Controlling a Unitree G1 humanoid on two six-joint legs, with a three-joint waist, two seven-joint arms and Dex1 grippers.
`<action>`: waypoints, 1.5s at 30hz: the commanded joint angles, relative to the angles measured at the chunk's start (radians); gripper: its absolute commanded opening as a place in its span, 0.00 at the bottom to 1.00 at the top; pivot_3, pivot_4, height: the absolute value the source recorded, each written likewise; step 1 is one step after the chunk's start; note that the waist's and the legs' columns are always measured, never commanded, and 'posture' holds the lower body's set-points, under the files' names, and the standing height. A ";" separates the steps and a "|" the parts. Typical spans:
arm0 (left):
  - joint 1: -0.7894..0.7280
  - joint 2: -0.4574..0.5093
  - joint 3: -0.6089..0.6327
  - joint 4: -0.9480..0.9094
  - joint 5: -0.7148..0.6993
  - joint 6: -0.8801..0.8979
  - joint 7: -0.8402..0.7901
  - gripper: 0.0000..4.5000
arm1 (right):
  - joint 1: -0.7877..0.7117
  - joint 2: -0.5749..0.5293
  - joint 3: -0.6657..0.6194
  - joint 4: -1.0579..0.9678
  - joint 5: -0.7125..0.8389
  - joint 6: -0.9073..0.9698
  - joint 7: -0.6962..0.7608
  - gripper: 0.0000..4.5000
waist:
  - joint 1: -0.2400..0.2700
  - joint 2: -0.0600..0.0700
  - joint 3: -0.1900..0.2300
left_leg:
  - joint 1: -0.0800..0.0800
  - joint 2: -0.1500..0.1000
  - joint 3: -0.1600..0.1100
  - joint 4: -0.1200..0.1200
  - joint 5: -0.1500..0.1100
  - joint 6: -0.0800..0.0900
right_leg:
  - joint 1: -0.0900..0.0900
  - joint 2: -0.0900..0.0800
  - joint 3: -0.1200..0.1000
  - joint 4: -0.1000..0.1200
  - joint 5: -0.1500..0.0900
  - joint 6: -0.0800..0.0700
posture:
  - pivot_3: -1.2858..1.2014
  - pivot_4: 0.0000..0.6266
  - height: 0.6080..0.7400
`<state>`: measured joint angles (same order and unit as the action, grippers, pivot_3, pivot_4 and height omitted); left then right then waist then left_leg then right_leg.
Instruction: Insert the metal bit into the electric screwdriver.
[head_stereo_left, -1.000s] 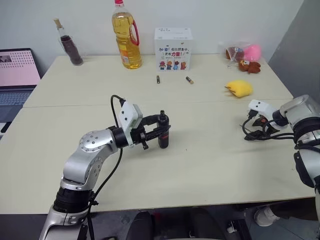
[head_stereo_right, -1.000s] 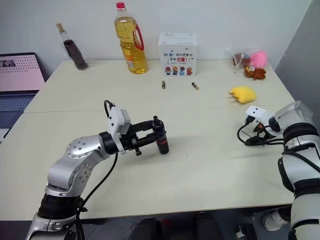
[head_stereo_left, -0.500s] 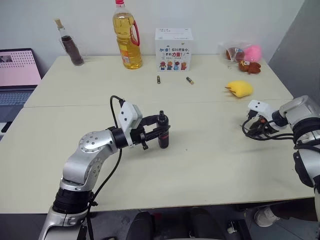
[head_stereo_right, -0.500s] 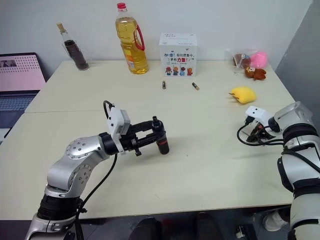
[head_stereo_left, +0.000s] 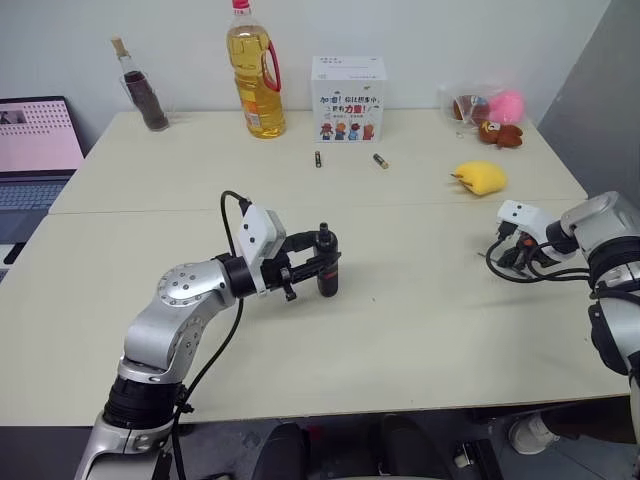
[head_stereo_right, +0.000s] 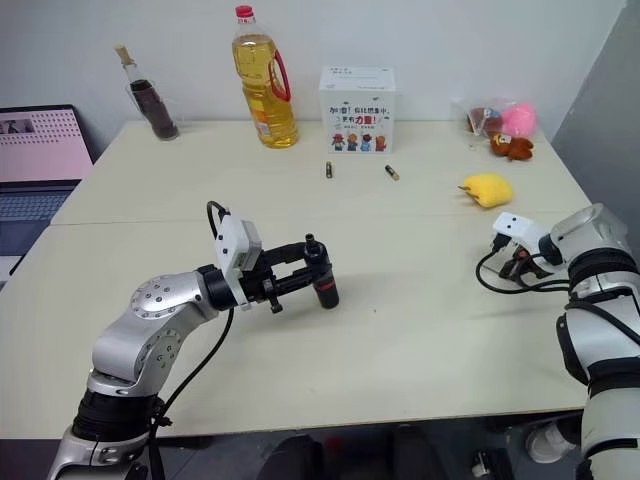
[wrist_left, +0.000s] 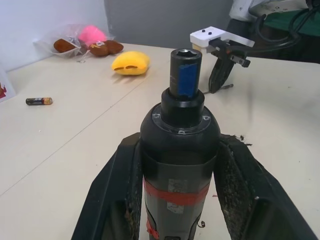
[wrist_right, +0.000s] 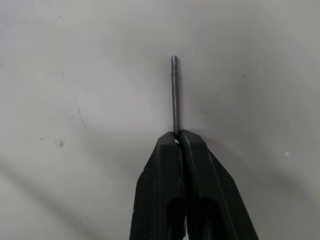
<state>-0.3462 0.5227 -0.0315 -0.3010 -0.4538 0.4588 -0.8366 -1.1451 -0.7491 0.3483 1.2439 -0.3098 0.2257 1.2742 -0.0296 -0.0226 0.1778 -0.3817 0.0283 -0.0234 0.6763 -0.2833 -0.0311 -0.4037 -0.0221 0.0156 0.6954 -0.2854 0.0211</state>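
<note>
The left gripper (wrist_left: 180, 200) is clamped across the body of the electric screwdriver (wrist_left: 179, 150), one finger on each side at the level of the red band. It holds the tool upright above the table (head_stereo_left: 420, 330), near the middle, with the open socket of the blue-marked tip facing up. The tool looks rigid and fairly weighty for its size, with a smooth casing. The mid-body hold appears sound, though a round barrel could turn between flat fingers under side load.

The right gripper (wrist_right: 178, 137) is closed tight on the metal bit (wrist_right: 174, 95) at the right edge of the table, well apart from the screwdriver. The bit is pinched near its middle, and about half of its length projects past the fingertips (wrist_right: 167, 150) over the tabletop. It is a thin, stiff, light, smooth rod, liable to pivot or slip in a narrow pinch. A hold near the middle leaves the part past the fingertips free to enter the socket.

Whether the bit rests on the table or is already clear of it cannot be told. Its gripped part is hidden between the fingers. In the left head view the bit can be made out as a thin dark rod to the left of the right wrist's black cables (head_stereo_left: 520, 262). The depth of the socket is not visible
</note>
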 joint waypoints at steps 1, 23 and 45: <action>0.002 -0.001 0.000 0.006 -0.006 0.015 0.007 0.36 | -0.038 0.006 -0.125 -0.103 0.139 0.062 0.128 0.01 | 0.000 0.002 0.001 | 0.000 0.000 0.000 0.000 0.000 0.000 | 0.000 0.000 0.000 0.000 0.000 0.000 | 0.52 0.24 1.00; -0.031 0.018 0.053 0.104 -0.009 -0.005 0.033 0.36 | 0.252 0.632 -0.666 -1.580 0.897 1.001 -0.592 0.01 | -0.001 0.005 0.001 | -0.001 0.000 -0.002 -0.001 0.000 0.000 | -0.002 0.002 -0.001 0.001 0.001 0.001 | 0.52 0.24 1.00; -0.030 0.029 0.018 0.083 0.002 -0.011 0.018 0.36 | 0.262 0.567 -0.492 -1.494 1.039 0.839 -0.612 0.01 | -0.003 0.005 0.002 | -0.001 0.000 -0.002 -0.003 0.000 0.000 | -0.002 0.003 -0.001 0.000 0.000 0.001 | 0.52 0.24 1.00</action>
<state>-0.3807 0.5268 -0.0119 -0.2231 -0.4872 0.4464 -0.8214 -0.8728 -0.1731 -0.1515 -0.2355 0.7011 1.0986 0.6420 -0.0321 -0.0173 0.1793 -0.3828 0.0287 -0.0254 0.6738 -0.2834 -0.0310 -0.4058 -0.0194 0.0143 0.6953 -0.2849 0.0220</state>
